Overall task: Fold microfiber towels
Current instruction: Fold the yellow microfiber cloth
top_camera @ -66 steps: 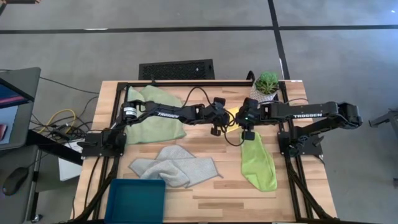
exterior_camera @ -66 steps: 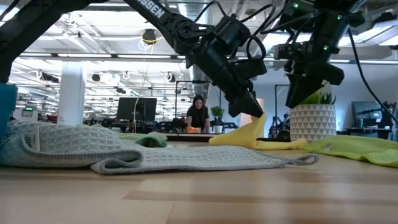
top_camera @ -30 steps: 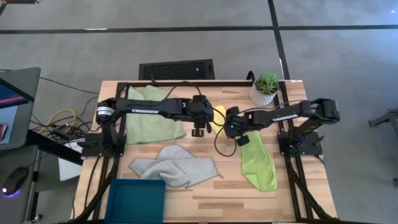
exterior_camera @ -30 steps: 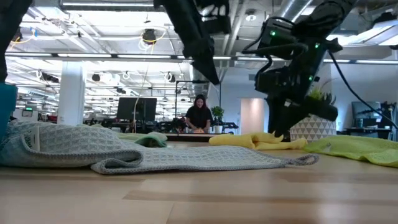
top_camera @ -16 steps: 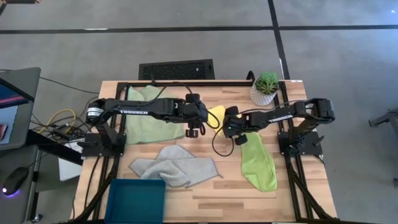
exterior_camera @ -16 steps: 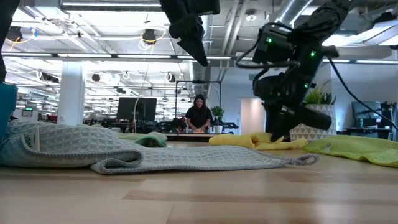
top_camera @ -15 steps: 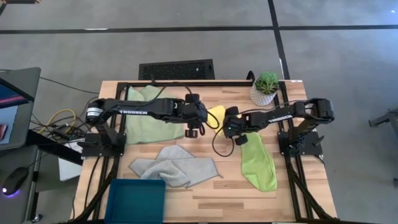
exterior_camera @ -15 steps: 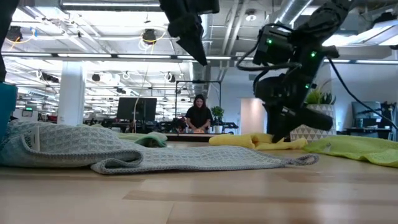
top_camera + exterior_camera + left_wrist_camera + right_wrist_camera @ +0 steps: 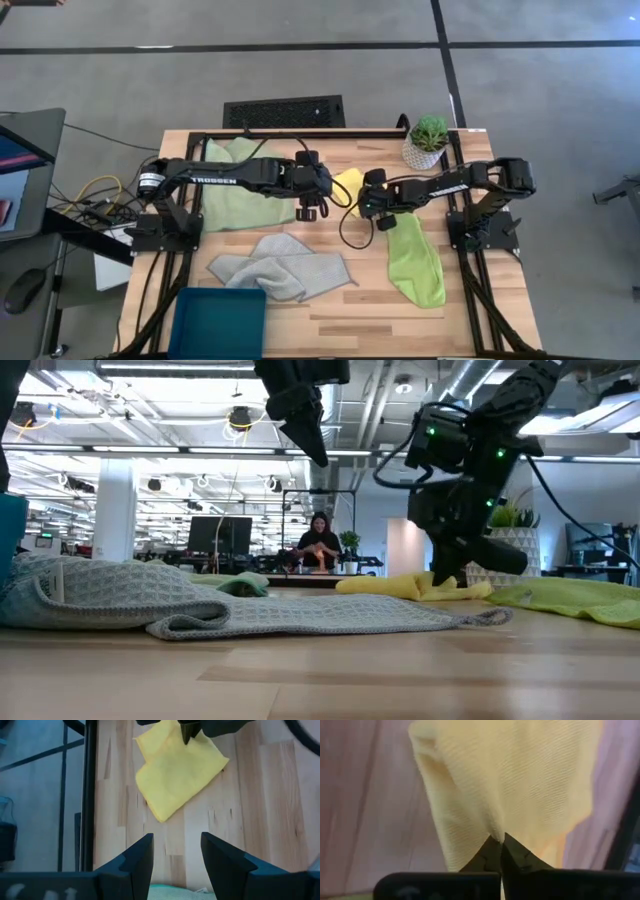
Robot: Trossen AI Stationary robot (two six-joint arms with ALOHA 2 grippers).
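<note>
With its fingers pinched on the yellow towel [image 9: 520,785] beside the potted plant [image 9: 430,135], the right gripper [image 9: 498,846] seems set to lift and fold that edge, while the left gripper [image 9: 176,855] hovers open nearby.

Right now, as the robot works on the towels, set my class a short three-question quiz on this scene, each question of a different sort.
1. True or false: the right end effector is shut on the yellow towel.
2. Which towel lies nearest the teal bin? A) lime green towel B) grey-green towel C) yellow towel
3. Fill in: the left end effector hangs ____ above the table, holding nothing.

Key: 1 true; 2 B; 3 open
</note>
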